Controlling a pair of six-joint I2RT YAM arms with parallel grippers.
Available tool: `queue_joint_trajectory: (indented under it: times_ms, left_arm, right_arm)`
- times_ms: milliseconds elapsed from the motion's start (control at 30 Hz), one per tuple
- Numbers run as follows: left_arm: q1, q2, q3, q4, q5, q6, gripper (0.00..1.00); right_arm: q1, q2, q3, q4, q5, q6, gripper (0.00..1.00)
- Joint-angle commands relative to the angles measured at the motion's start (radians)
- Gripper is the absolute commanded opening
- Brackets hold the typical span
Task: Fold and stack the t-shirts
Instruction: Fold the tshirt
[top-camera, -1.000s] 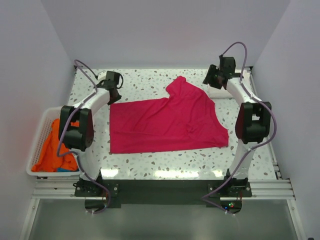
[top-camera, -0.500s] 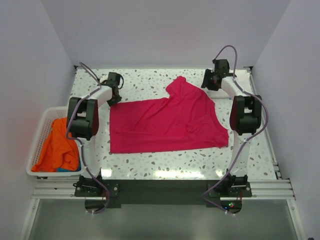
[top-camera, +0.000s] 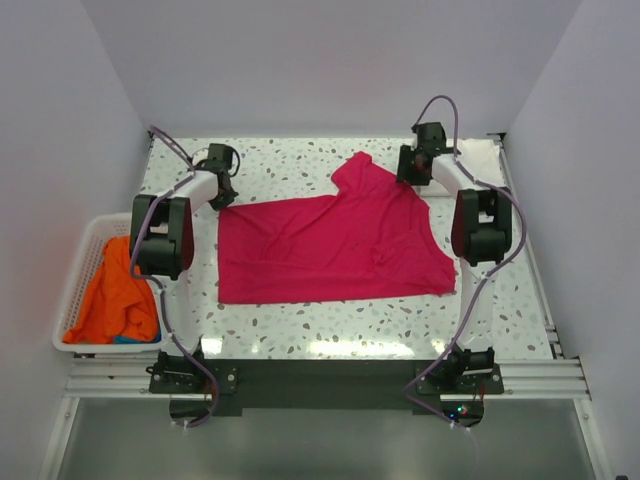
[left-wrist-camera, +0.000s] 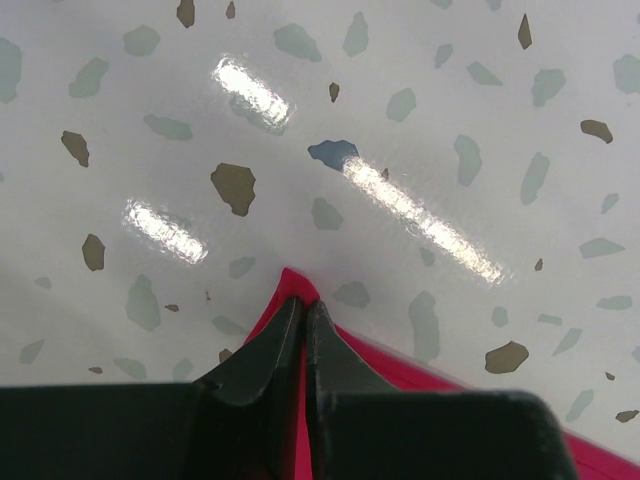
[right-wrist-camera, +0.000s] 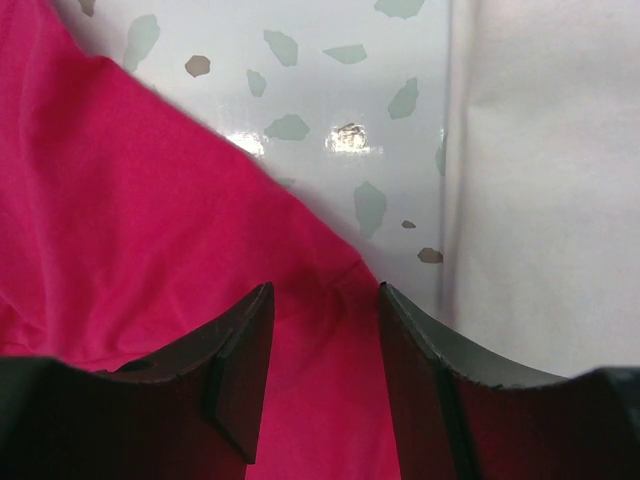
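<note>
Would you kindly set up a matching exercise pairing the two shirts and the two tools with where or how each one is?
1. magenta t-shirt
2. orange t-shirt
3. left tool
4. right tool

A. open over the magenta cloth's edge
B. spread on the table
C. lying in the basket
D. shut on a magenta corner

Pairs: 1-B, 2-C, 3-D, 4-A

Left claw (left-wrist-camera: 303, 306) clamped on pink t-shirt (left-wrist-camera: 400, 371) corner; right claw (right-wrist-camera: 322, 293) open, pointing down.
</note>
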Motion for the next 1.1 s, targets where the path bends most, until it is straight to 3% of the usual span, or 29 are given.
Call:
queue_joint_trajectory:
  times_ms: [0,200,367,567,1067]
  left_arm:
    - [0.023,0.016,-0.023,-0.003,0.014,0.004,0.07]
    - [0.025,0.011,-0.024,-0.001,0.022,0.007,0.06]
    - [0.030,0.001,-0.031,0.003,0.033,0.008,0.02]
    - [0.037,-0.044,-0.054,0.035,0.059,0.011,0.00]
    - [0.065,-0.174,-0.092,0.091,0.119,0.025,0.00]
  right_arm:
    - [0.011,0.028,0.045,-0.016,0.058,-0.026,0.49]
    - [0.012,0.063,0.063,-0.027,0.083,-0.026,0.42]
    - [0.014,0.036,0.014,0.013,0.100,-0.002,0.18]
    - [0.014,-0.076,-0.058,0.083,0.091,0.032,0.00]
    - [-0.020,-0.268,-0.208,0.183,0.074,0.098,0.00]
